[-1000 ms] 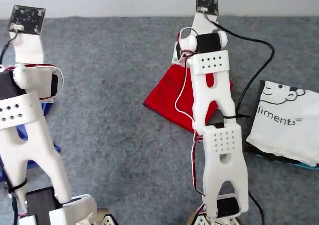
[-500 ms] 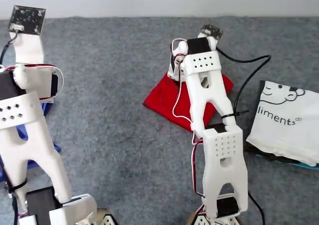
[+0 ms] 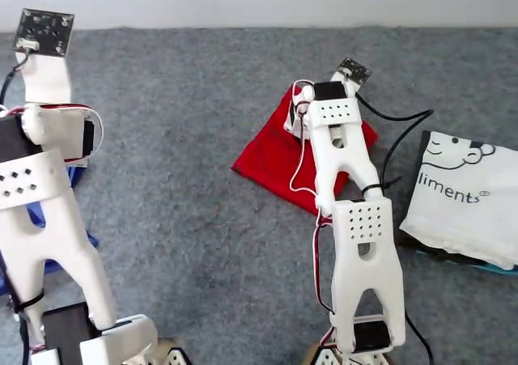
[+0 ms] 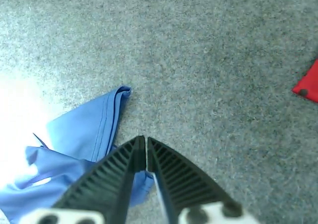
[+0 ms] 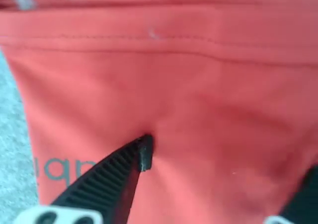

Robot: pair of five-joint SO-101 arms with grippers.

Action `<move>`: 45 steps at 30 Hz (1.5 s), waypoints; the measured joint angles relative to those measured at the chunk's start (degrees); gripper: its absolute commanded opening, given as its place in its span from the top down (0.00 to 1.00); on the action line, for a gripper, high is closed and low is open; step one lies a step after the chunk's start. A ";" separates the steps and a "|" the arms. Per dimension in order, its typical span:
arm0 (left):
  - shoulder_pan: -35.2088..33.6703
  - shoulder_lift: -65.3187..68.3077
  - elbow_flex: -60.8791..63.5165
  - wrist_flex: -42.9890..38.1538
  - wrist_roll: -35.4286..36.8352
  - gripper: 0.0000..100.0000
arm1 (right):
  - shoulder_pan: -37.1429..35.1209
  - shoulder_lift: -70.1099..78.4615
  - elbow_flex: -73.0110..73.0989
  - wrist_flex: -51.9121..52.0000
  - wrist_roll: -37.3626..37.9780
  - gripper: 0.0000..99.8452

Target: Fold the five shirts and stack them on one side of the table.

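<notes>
Desk [image 3: 186, 98]: grey felt-like cover, two white arms side by side.

Right arm [image 3: 358, 235]: stretched out over the red shirt [image 3: 267, 156], wrist low above the cloth's far-right part. In the right wrist view the red shirt [image 5: 198, 85] lies just under the camera, with a stitched hem running across it and part of a dark grey print at one side. Right jaws: apart. One ribbed dark fingertip [image 5: 144, 152] presses into the fabric and dimples it; the other finger sits well off at the frame's corner. No cloth is pinched between them.

Red shirt: near the desk's middle, folded to a rough diamond and lying flat.

White shirt [image 3: 469, 195]: folded, printed side up, at the right edge of the desk. It tops a small stack, with a dark layer [image 3: 426, 247] and a light blue edge [image 3: 502, 268] peeking out beneath. Well apart from the red one.

Left arm [image 3: 36, 187]: raised at the left side of the desk. Left jaws: together, tips meeting, nothing visibly held, hanging above the edge of the blue shirt [image 4: 84, 129]. Blue shirt [image 3: 34, 213]: crumpled and unfolded, partly under that arm.
</notes>
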 measured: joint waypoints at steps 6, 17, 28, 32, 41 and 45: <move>0.00 0.00 0.00 0.00 0.00 0.99 | 0.26 0.35 -0.18 -0.09 0.00 0.92; 0.00 0.00 0.00 0.00 0.00 0.99 | 1.32 -0.53 -5.63 8.44 17.23 0.99; 0.00 0.00 0.00 0.00 0.00 0.99 | 6.95 -11.96 -16.35 17.85 32.35 0.99; 0.00 0.00 0.00 0.00 0.00 0.99 | 8.26 -20.84 -11.43 17.85 35.60 0.99; 0.00 0.00 0.00 0.00 0.00 0.99 | 14.07 -49.58 15.21 18.02 42.81 0.99; 0.00 0.00 1.14 -0.70 0.00 0.99 | 21.01 -59.52 25.93 18.02 50.37 0.99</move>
